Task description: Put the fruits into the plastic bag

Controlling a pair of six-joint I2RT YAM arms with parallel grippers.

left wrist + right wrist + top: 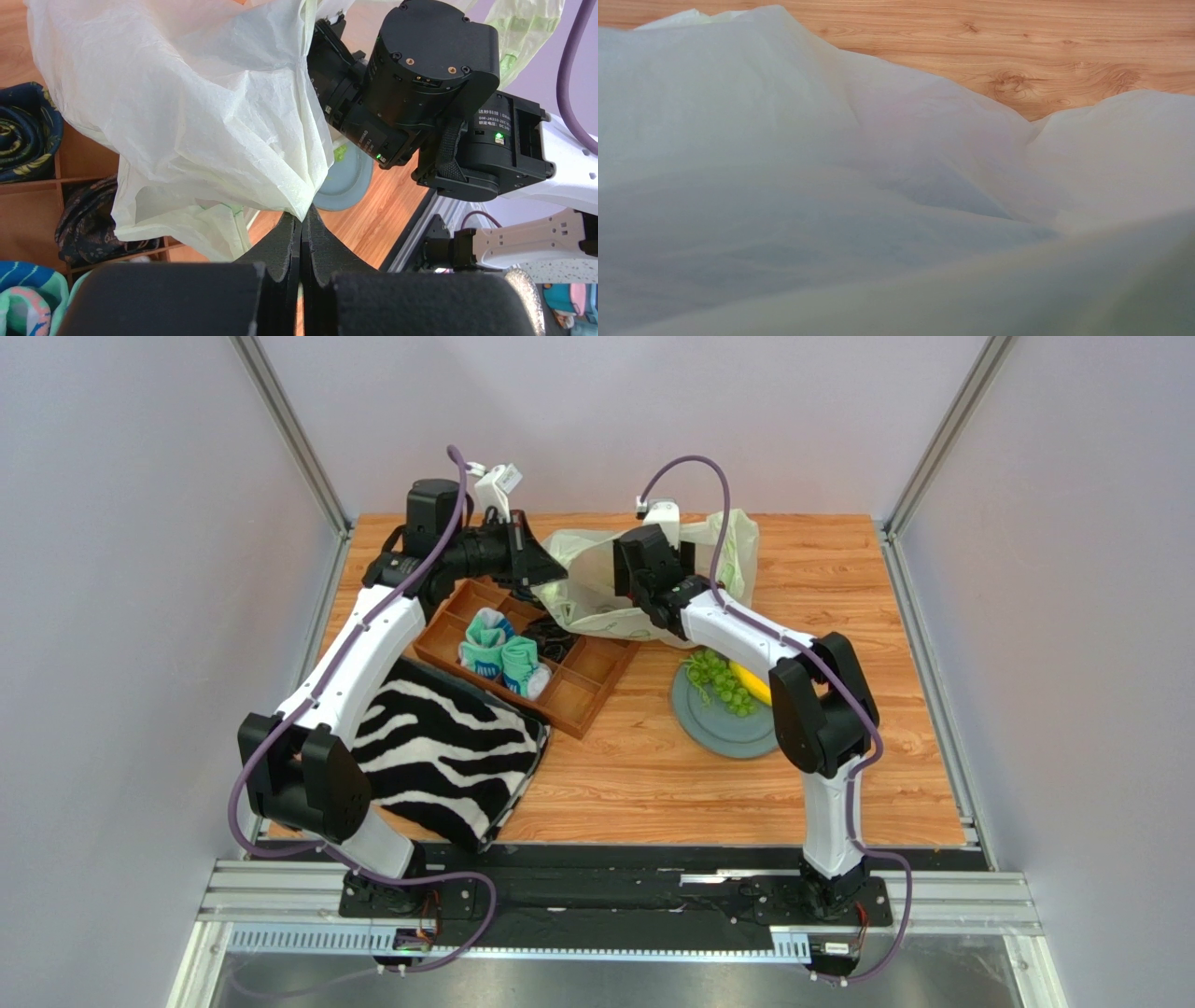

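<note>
The pale plastic bag (596, 588) is lifted at the back of the table. My left gripper (303, 213) is shut on a pinched fold of the bag's (196, 105) edge and holds it up. My right arm's wrist (652, 571) reaches into the bag's mouth from the right, and its fingers are hidden inside. The right wrist view shows only bag film (808, 175) close up, with bare wood beyond. Green grapes (716, 679) and a yellow banana (755, 686) lie on a grey plate (730, 731) beside the right arm. No other fruits show.
A wooden compartment tray (582, 686) holds teal-and-white rolled socks (505, 661) and dark socks (28, 140). A zebra-striped cloth (435, 749) lies at the front left. The right arm's black wrist body (421, 77) hangs close in front of my left gripper.
</note>
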